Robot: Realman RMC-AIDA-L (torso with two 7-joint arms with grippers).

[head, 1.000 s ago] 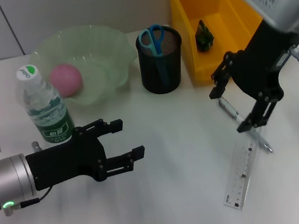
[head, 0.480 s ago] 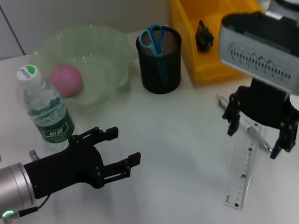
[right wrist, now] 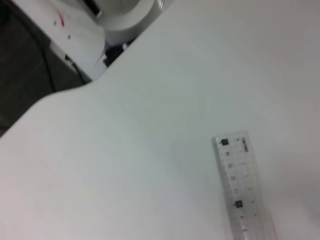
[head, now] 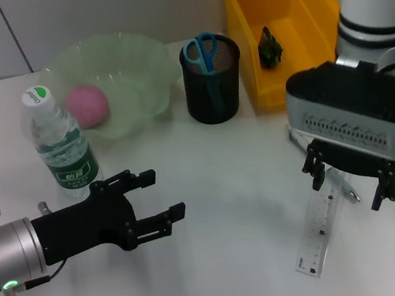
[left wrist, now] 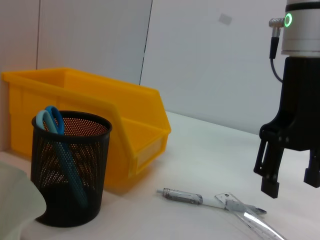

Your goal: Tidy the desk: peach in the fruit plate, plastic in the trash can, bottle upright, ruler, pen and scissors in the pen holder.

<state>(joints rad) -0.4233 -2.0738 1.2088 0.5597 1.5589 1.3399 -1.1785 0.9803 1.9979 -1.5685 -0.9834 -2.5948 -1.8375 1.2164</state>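
Right gripper now lower over pen and ruler, jaws spread.

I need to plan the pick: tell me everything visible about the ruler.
The ruler is a clear, plastic-looking strip with printed markings, lying flat on the white desk. Its far end lies by the pen, apparently overlapping it. The right gripper, fingers open, hangs above that end without touching.
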